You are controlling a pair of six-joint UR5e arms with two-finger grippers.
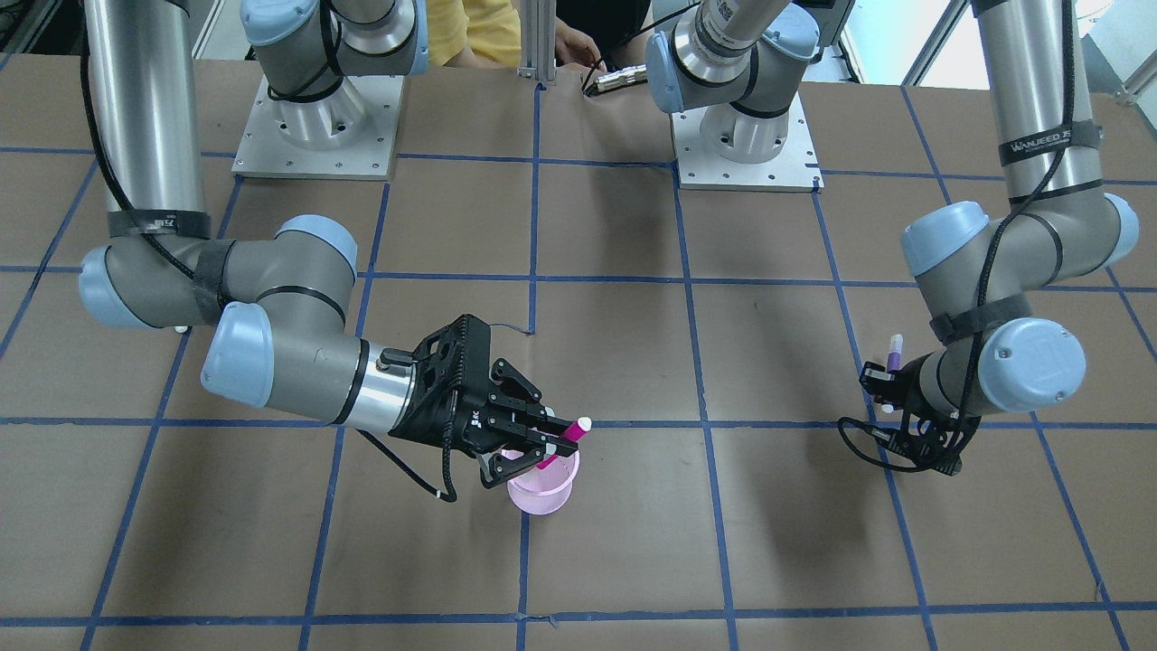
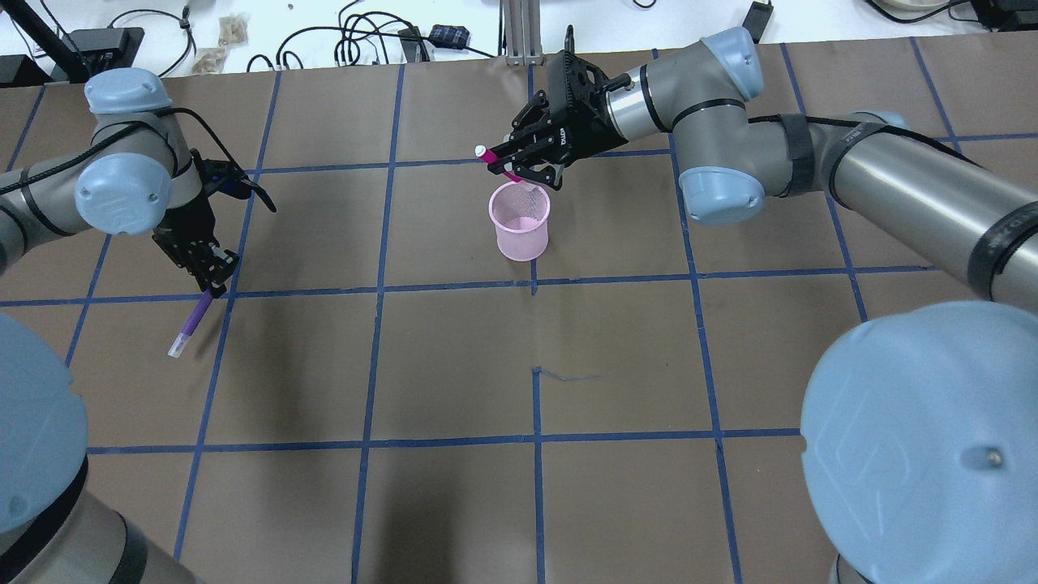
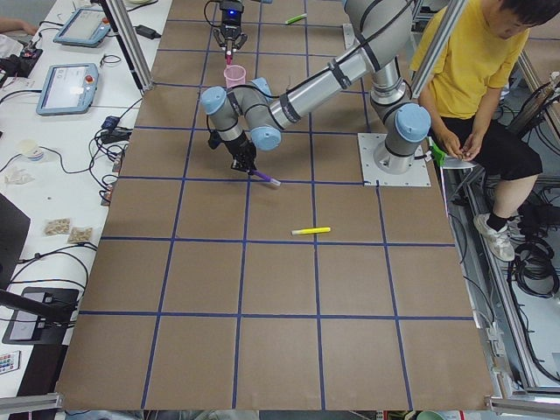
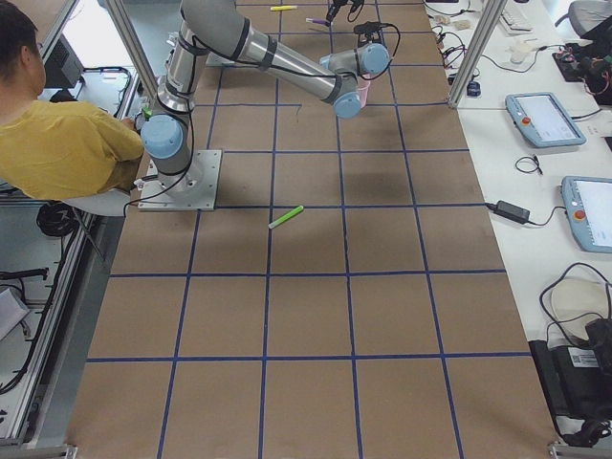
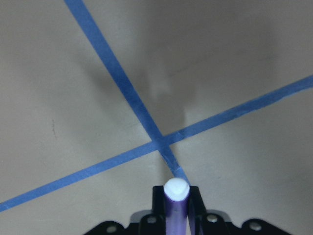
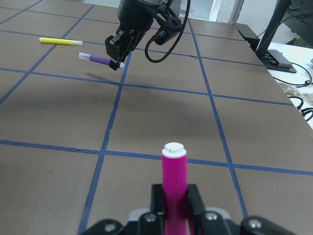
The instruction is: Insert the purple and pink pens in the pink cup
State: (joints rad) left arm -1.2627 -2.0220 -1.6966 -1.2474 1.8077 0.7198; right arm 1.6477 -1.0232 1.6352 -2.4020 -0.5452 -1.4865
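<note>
**Pink pen at the cup's mouth, purple pen waiting**

The step in hand looks to be the first insertion. The right jaws are clenched on the pink pen (image 2: 496, 164) and hold it at the mouth of the pink cup (image 2: 520, 231). The cup stands upright near the middle of the worktop (image 2: 454, 365). The pen's long axis is slanted. Its white end points up, away from the robot and toward the robot's left, while the lower end dips at the rim. I cannot tell whether that end is inside the cup. By my judgement, the next move calls for bringing the pen nearer upright, lowering it, and letting go without nudging the light cup.

The left jaws grip the purple pen (image 2: 191, 323) well apart from the cup and clear of the worktop. It lies nearly level, its white end pointing back toward the robot. It has yet to be carried across to the cup.
</note>
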